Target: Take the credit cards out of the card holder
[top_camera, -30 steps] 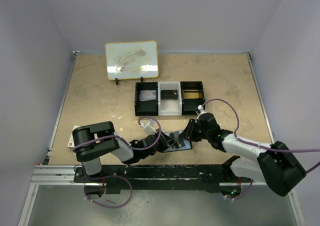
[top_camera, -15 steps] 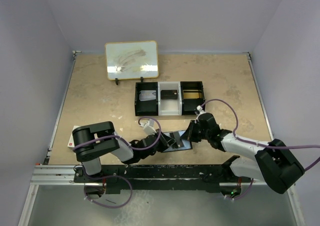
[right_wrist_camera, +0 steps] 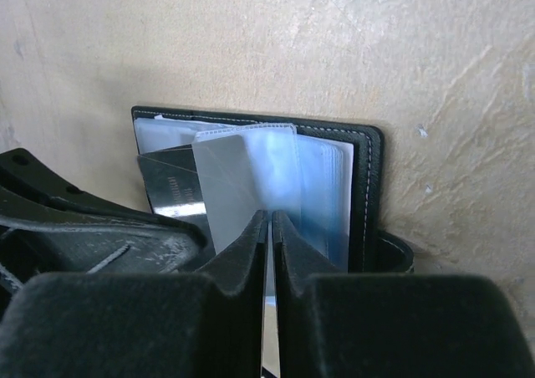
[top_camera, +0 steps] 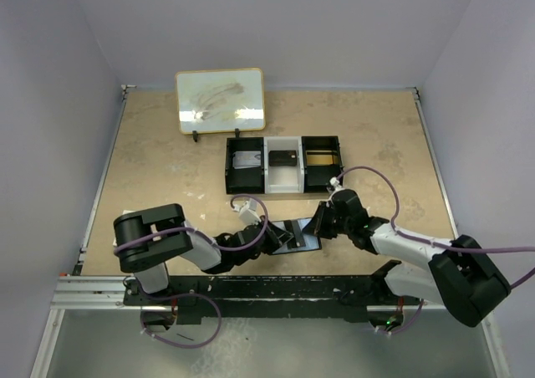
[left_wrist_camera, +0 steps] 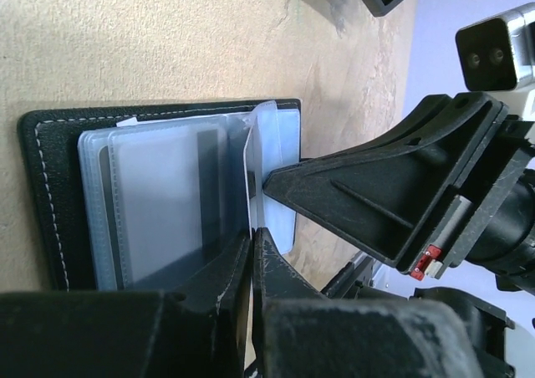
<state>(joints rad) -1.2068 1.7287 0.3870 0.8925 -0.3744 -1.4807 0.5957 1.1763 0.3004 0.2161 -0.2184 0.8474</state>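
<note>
The black card holder [top_camera: 299, 234] lies open on the table between both grippers. In the left wrist view it [left_wrist_camera: 50, 186] shows white stitching and a stack of clear blue-grey sleeves [left_wrist_camera: 167, 194]. My left gripper [top_camera: 280, 237] is shut on the edge of one upright sleeve leaf [left_wrist_camera: 249, 165]. My right gripper [top_camera: 318, 223] comes from the opposite side, and its fingertip [left_wrist_camera: 280, 181] touches the same stack. In the right wrist view the right gripper [right_wrist_camera: 269, 221] is shut on a pale sleeve leaf [right_wrist_camera: 242, 173]. A dark shiny card [right_wrist_camera: 171, 194] shows beside it.
A black-and-white three-compartment tray [top_camera: 284, 186] stands just behind the card holder. A framed whiteboard [top_camera: 221, 100] stands at the back left. The metal rail [top_camera: 251, 288] runs along the near edge. Walls close in the table on three sides.
The left arm's rear link has shifted slightly left. Both grippers have closed at the card holder, with the right one a touch closer to it.
</note>
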